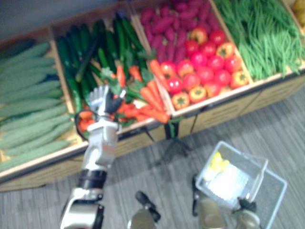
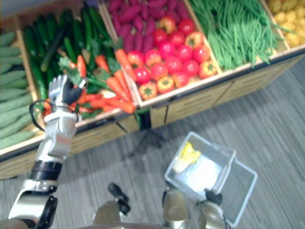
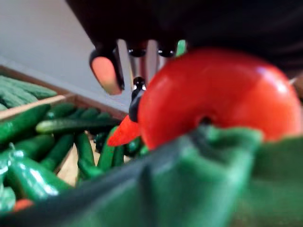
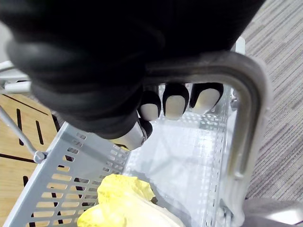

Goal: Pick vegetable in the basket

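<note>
Left hand (image 2: 64, 91) is being held over the front of the carrot pile (image 1: 152, 98) in the wooden stall (image 1: 224, 112), beside the cucumbers (image 1: 76, 52). One carrot (image 3: 218, 94) is being gripped in it: the fingers (image 3: 106, 73) are being curled over the orange body. The thick end and green leaves (image 3: 189, 179) are lying against the palm, and the pointed tip is being aimed away past the fingertips.

Right hand (image 4: 173, 101) is being wrapped round the grey handle (image 4: 246, 118) of the basket (image 4: 71, 161). The basket is being carried over the grey floor (image 1: 143, 167), well apart from the carrot, on the robot's right. A yellow item (image 4: 123, 198) is lying inside.
</note>
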Motion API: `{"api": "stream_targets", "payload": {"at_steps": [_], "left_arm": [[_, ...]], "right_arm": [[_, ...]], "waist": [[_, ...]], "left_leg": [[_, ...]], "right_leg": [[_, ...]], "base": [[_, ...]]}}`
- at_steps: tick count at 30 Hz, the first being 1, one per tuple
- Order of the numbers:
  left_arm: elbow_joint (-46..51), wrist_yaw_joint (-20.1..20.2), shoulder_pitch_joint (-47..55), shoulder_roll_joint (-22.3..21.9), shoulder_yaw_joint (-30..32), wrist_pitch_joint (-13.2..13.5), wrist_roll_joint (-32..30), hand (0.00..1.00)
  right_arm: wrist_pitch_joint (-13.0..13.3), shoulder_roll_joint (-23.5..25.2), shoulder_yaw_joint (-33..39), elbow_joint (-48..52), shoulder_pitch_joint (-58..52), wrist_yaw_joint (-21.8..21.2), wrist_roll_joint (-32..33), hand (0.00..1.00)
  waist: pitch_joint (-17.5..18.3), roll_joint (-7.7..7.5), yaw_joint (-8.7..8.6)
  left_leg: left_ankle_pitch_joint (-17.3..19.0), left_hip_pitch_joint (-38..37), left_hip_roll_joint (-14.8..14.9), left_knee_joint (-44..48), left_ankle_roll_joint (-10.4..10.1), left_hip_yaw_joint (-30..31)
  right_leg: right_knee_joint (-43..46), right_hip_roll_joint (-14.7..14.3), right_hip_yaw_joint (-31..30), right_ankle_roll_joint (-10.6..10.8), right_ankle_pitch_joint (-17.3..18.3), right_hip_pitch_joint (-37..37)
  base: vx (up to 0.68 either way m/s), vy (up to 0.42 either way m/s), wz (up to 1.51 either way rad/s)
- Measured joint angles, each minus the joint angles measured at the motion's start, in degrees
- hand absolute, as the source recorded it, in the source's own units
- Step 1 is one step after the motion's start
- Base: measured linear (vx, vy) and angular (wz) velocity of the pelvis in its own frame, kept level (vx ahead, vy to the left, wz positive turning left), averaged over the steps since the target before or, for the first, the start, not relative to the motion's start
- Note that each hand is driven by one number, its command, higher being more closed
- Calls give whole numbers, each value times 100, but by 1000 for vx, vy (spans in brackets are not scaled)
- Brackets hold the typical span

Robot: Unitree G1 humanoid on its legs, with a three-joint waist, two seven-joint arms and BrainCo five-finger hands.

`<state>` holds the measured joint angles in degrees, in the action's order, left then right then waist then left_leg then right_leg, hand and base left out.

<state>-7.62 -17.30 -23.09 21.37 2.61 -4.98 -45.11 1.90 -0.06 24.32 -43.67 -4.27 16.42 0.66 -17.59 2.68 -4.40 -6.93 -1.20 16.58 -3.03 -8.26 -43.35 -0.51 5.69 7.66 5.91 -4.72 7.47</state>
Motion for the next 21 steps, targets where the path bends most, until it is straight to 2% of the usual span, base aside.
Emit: {"api": "stream_targets", "payload": {"at_steps": [1,3,4,5,6,7,8,9,10,11,12,14,16,18,19,20,21], "left_arm": [[207,-15,212,-3,70,30,0,100],[572,-24,565,-62,268,95,0,100],[825,-43,852,-177,492,102,0,100],[1008,-83,1141,-310,654,106,0,100],[1108,-123,1309,-387,719,104,1,100],[1211,-227,1577,-545,745,105,0,100],[1217,-263,1660,-685,729,114,0,100],[1224,-280,1682,-885,729,127,1,100],[1239,-281,1722,-939,722,128,2,100],[1307,-278,1915,-1016,631,142,6,100],[1393,-278,2046,-1035,539,177,11,100],[1611,-279,2132,-1035,262,334,12,100],[1670,-279,2109,-1040,91,446,16,100],[1672,-265,2097,-1081,-21,532,178,100],[1671,-251,2057,-1162,-13,540,235,100],[1677,-220,2058,-1249,28,595,236,100],[1684,-190,2055,-1323,52,622,239,100]], "right_arm": [[0,5,-11,0,-8,-55,-1,100],[-1,-14,-107,57,-2,-68,-5,100],[-6,-77,-300,172,-3,-74,-11,100],[-24,-174,-500,288,-22,-82,-62,100],[-41,-228,-533,316,-17,-98,-70,100],[-70,-323,-564,356,-62,-138,-74,100],[-72,-350,-555,402,-150,-177,-86,100],[-75,-294,-489,530,-249,-207,-102,100],[-90,-227,-471,590,-290,-212,-123,100],[-105,-95,-463,884,-485,-243,-271,100],[-115,-60,-467,1075,-580,-265,-310,100],[-227,-30,-520,1332,-725,-285,-348,100],[-276,49,-532,1540,-733,-279,-431,100],[-293,73,-727,1891,-718,-276,-473,100],[-292,68,-904,2106,-614,-267,-494,100],[-285,103,-1010,2466,-535,-258,-525,100],[-269,103,-1089,2599,-508,-246,-537,100]], "waist": [[94,-4,2],[165,-41,54],[167,-41,91],[195,-11,159],[226,41,188],[339,212,246],[430,306,274],[463,249,262],[489,141,277],[596,-65,250],[646,-152,224],[703,-270,148],[705,-296,144],[699,-281,118],[683,-298,116],[637,-237,187],[603,-191,198]], "left_leg": [[74,-42,29,98,-46,-1],[443,71,186,761,18,290],[774,302,278,1432,250,1148],[1285,599,176,1954,321,2336],[1536,678,8,2101,203,3052],[1880,681,-249,2108,22,3992],[2126,574,-261,2001,-130,4322],[2282,373,-360,1783,-238,4258],[2232,354,-471,1714,-171,4129],[2172,168,-667,1512,-94,3856],[2166,50,-752,1432,-82,3700],[2187,-41,-874,1416,-43,3429],[2192,-94,-897,1428,-33,3178],[2140,-96,-902,1484,70,2817],[2003,-20,-965,1462,293,2516],[1942,-140,-908,1234,471,2090],[2005,-297,-925,1070,404,1844]], "right_leg": [[-47,-12,-40,0,0,-80],[-42,-21,-242,-4,-3,-101],[-29,-35,-476,-6,-9,-112],[-29,-22,-726,-10,-4,-85],[-30,-26,-874,-21,1,-50],[-37,-157,-1122,34,-43,19],[-72,-252,-1204,97,-82,42],[-189,-181,-1366,225,-173,42],[-245,-91,-1470,264,-257,48],[-327,93,-1696,382,-344,62],[-318,158,-1833,429,-391,85],[-216,215,-2073,460,-434,208],[-136,184,-2011,337,-600,374],[71,118,-1259,-135,-1032,731],[-91,7,-492,-933,-1656,904],[-93,19,345,-1233,-1474,826],[654,108,1016,-1352,-412,929]], "base": [[22,3,-16],[21,-12,-42],[-27,10,-83],[-50,75,-99],[-87,211,-123],[-64,223,-109],[-34,220,-104],[3,158,-63],[-26,213,-70],[-40,181,-69],[-34,155,-67],[19,114,-64],[14,61,-77],[-24,29,-111],[-132,13,-148],[-160,-1,-147],[-164,-8,-143]]}}
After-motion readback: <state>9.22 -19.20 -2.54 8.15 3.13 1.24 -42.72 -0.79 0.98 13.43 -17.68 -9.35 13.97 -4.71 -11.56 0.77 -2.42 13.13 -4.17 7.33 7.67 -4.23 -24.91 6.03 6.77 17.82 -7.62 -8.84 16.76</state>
